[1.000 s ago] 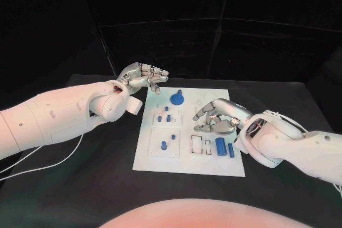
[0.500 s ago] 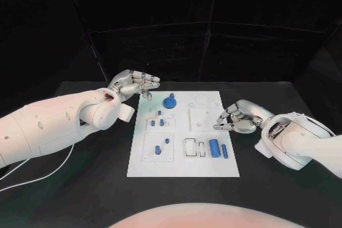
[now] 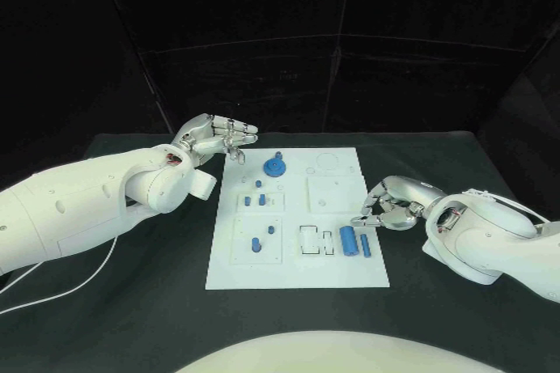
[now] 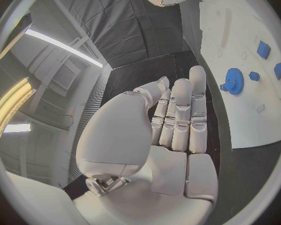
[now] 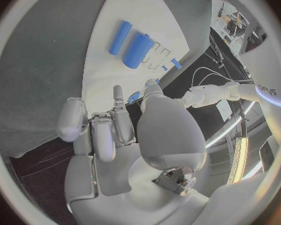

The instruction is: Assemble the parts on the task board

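Clearly the right hand (image 3: 393, 209), fingers curled on nothing, sits nearest the blue cylinder (image 3: 348, 241), which lies at its seven o'clock, long axis twelve-to-six; left hand (image 3: 217, 135) part open, holding nothing.

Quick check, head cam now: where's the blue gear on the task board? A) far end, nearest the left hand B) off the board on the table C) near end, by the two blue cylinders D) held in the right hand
A: the blue gear sits at the far end of the task board, just beside the left hand, well away from the two blue cylinders and the right hand.
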Robot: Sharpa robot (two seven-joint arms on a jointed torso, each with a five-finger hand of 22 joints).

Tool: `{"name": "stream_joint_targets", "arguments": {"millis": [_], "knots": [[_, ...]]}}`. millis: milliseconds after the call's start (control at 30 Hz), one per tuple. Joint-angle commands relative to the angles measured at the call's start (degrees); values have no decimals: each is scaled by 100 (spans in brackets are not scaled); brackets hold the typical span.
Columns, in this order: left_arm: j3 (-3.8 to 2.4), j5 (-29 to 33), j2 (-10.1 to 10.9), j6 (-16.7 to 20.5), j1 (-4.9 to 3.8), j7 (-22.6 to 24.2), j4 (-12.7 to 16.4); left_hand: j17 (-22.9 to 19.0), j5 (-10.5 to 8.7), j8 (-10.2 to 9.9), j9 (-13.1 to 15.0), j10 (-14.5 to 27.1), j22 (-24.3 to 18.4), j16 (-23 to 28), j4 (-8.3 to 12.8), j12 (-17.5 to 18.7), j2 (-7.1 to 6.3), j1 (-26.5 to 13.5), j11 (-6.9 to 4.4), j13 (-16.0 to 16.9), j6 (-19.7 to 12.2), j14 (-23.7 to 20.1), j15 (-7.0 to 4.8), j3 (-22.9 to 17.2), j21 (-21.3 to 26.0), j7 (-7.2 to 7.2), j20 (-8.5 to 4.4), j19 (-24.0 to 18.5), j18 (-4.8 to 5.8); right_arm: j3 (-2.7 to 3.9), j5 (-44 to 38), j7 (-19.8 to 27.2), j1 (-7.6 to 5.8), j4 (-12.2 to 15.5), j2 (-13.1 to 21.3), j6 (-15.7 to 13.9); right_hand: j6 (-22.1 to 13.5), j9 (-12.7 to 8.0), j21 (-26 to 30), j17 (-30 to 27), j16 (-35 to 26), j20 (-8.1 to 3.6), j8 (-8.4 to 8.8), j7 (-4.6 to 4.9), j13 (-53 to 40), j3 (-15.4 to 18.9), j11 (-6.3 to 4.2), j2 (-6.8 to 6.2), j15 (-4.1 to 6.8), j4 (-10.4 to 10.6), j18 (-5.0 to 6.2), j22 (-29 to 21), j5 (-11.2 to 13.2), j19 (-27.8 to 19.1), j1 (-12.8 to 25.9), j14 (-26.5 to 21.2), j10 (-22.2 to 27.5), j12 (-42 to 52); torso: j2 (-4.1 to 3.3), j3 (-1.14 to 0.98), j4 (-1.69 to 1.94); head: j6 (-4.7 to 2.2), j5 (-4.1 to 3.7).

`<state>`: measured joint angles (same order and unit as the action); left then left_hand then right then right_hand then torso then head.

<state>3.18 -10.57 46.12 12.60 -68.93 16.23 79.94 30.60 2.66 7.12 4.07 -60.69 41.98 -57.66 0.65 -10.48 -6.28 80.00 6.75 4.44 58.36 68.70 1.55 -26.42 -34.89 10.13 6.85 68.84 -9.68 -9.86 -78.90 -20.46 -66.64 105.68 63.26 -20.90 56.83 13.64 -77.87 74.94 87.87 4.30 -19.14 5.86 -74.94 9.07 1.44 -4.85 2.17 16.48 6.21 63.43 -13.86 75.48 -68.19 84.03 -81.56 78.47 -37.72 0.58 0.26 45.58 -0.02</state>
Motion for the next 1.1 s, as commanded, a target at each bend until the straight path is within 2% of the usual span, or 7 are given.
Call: {"name": "stream_joint_targets", "arguments": {"millis": [33,233,500,833,1100], "knots": [[-4,19,8,-45,-9,23,18,-11,12,26,-8,42,-9,-16,-6,-29,28,-21,-14,-9,-11,-37,-15,22,19,21,-3,-54,-70,-4,-481,-217,44,-3,-51,249,3,22,0,1003,9,-43,-34,-28,-172,18,-22,-1,39,25,-91,10,11,9,61,493,-6,-1,-3,4,6,10,-5],[-3,19,21,-49,-9,20,26,-13,12,26,-8,44,-10,-17,-10,-32,30,-26,-14,-9,-12,-37,-15,24,20,21,-2,-54,-70,-9,-609,-225,142,-13,-147,293,4,39,-6,1012,12,-47,-54,-33,-193,35,-27,-8,43,25,-94,26,20,19,76,495,-19,14,-7,-2,3,32,0],[-3,19,29,-52,-9,15,30,-13,12,26,-8,44,-10,-17,-10,-32,30,-26,-14,-9,-12,-37,-15,24,20,21,-2,-54,-70,-12,-649,-210,190,-35,-230,395,9,54,-7,1016,14,-50,-73,-39,-202,45,-31,-10,47,26,-95,29,25,20,87,496,-25,19,-3,2,0,51,-2],[-3,19,35,-56,-9,9,34,-13,12,26,-8,44,-10,-17,-10,-32,30,-26,-14,-9,-12,-37,-15,24,20,21,-2,-54,-70,-16,-655,-235,257,-98,-335,538,17,74,-11,1033,20,-54,-99,-46,-228,51,-38,-1,51,25,-97,38,28,25,94,499,-42,38,-3,2,14,58,-8],[-3,19,44,-57,-9,8,39,-13,12,26,-8,44,-10,-17,-10,-32,30,-26,-14,-9,-12,-37,-15,24,20,21,-2,-54,-70,-20,-655,-262,323,-171,-440,599,17,91,-7,1039,23,-58,-118,-51,-229,51,-42,22,56,25,-96,32,33,22,99,500,-41,35,-2,2,7,63,0]]}}
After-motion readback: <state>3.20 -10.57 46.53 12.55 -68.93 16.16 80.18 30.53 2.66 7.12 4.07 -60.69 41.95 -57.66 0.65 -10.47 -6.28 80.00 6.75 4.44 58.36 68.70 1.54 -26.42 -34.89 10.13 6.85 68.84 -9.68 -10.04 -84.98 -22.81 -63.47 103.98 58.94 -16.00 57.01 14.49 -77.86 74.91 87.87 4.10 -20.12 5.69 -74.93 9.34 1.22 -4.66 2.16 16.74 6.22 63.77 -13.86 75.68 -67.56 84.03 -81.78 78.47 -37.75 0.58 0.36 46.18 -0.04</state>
